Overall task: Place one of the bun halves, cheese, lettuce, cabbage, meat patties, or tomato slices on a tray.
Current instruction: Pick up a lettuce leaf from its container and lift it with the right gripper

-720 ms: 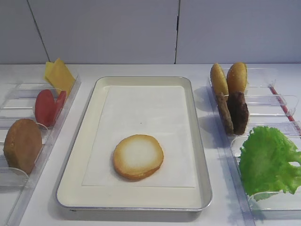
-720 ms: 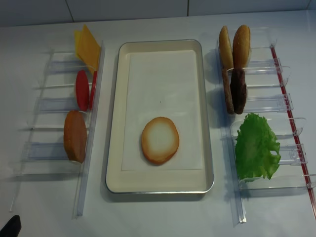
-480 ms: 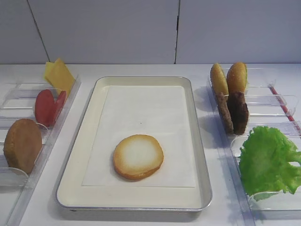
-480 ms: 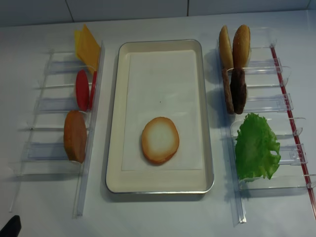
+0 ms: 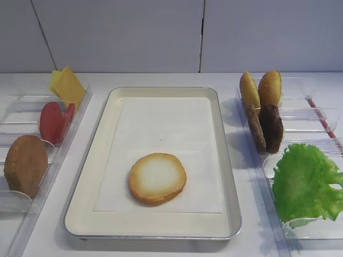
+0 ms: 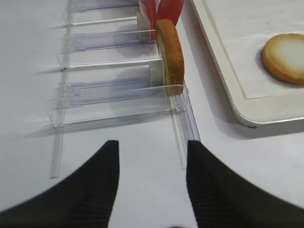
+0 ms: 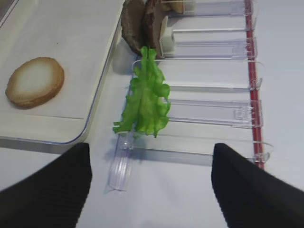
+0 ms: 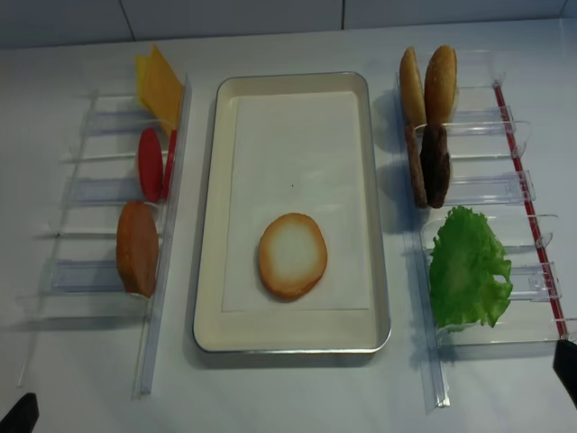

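On the white worktop point(image 5: 161, 80), the tray point(image 5: 102, 176) already carries one bun half point(image 5: 157, 178), cut face up. The lettuce point(image 7: 145, 97) stands in its clear bin beside the tray; fetching it looks like the next step. The right claw point(image 7: 152, 190) hangs just short of it, spread wide and empty, and must advance and close; the left claw point(image 6: 152, 187) is also spread, holding nothing.

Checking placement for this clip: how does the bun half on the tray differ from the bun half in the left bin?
The tray bun half lies flat on the paper, pale cut face up; the left-bin bun half stands on edge against a clear divider. The tray one shows a whitish centre with a toasted rim; the bin one shows only brown. Both are round, similar in size, and untouched by either gripper.
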Controlling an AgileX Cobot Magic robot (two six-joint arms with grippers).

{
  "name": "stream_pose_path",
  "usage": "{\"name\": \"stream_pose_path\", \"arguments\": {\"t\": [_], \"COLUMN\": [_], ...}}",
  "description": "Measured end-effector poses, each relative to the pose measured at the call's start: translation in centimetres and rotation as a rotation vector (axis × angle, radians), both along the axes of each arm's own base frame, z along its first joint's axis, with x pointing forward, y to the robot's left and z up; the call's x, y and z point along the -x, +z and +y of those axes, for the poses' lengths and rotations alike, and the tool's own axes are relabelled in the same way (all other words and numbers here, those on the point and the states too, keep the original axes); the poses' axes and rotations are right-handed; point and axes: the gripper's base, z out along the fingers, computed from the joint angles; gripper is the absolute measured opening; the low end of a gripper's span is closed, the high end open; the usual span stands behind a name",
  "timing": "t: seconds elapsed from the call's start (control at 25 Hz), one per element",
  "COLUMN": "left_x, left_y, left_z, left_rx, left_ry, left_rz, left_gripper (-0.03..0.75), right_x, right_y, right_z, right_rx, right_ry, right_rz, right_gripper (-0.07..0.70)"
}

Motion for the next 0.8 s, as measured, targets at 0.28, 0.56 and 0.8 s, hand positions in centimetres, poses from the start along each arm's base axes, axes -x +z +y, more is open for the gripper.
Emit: {"name": "stream_pose_path", "arguments": {"t": [0.28,0.56,0.8], "left_x": [0.0,0.0,0.0], "left_y": [0.0,0.0,0.0], "left_z": [0.0,0.0,0.0], "left_rx": [0.000,0.000,0.000], "left_ry": [0.000,0.000,0.000], "left_rz": [0.000,0.000,0.000], "left_gripper": [0.305,0.305,0.305], "right_x": [-3.6,-7.1,-9.8], "right_y": [1.0,0.1,-0.4], "right_z": [0.8,0.9,1.4], "right_rx": [-0.105,-0.142,-0.215], "right_ry": [0.034,0.026,0.040], "right_rz": [0.187,0.382,0.414], "right_gripper": [0.545,0.545,0.545]}}
